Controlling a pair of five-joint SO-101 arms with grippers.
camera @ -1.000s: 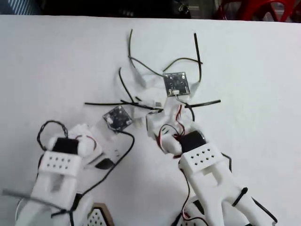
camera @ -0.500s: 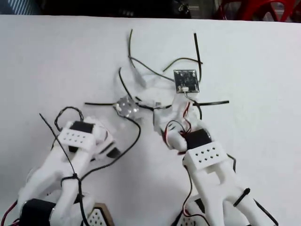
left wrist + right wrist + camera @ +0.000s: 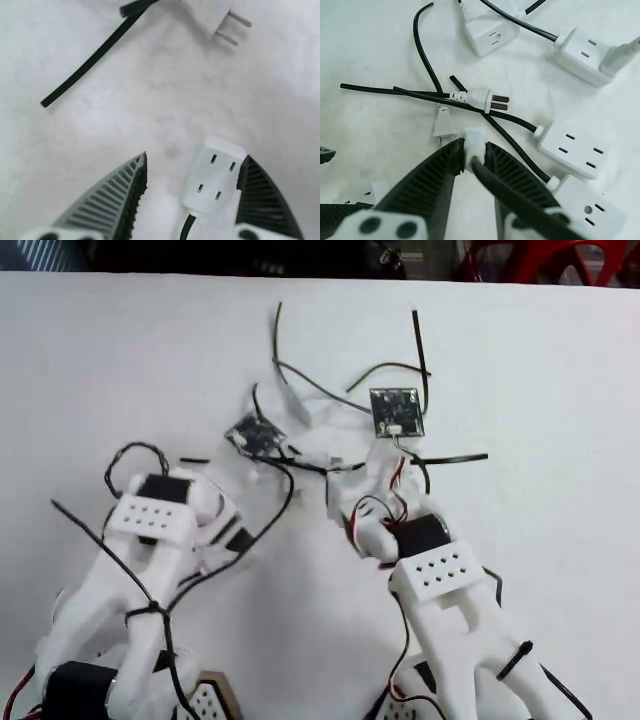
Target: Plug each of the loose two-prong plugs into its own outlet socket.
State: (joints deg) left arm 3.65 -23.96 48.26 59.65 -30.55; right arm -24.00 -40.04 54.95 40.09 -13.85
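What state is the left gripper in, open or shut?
Open: the left gripper has fingers wide apart, a white outlet block between them.

Left arm (image 3: 150, 530): extends from the near edge of the tabletop (image 3: 100, 360) over its left half, wrist pitched downward. Left gripper (image 3: 194, 161): jaws spread wide, ribbed pads facing inward, low over the surface. Right arm (image 3: 440, 585): extends from the near edge, angled toward the centre, wrist pitched downward. Right gripper (image 3: 474, 148): jaws drawn together, clamped on a white plug (image 3: 473, 137).
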